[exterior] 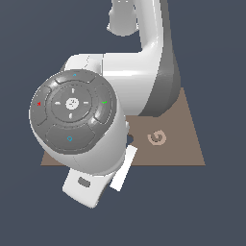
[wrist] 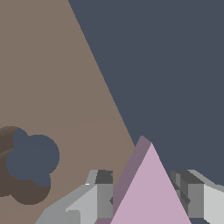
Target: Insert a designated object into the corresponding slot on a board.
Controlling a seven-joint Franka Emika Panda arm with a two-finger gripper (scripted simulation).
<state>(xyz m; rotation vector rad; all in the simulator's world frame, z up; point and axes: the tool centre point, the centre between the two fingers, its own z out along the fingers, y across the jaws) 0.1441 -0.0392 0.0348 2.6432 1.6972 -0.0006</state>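
Pink-lilac triangle piece [wrist: 151, 192]: clamped between the two fingers [wrist: 98, 197] of the gripper [wrist: 146, 199], apex outward, near the board [wrist: 52, 78] edge. Clover-shaped hole [wrist: 28, 164]: in board surface, apart from the piece. Exterior view: arm [exterior: 96, 115] covering most of board; tan swirl-shaped piece [exterior: 157, 137] toward that view's right.

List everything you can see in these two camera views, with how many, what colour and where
board: one, brown, lying flat under the arm.
triangle piece: one, pink-lilac, between the gripper fingers in the wrist view, at the board's edge.
clover-shaped hole: one, dark, cut into the board; seen in the wrist view.
letter G piece: one, tan, on the board toward the exterior view's right.
arm: one, white and grey, covering much of the board.
gripper: one, grey fingers, shut on the triangle piece.
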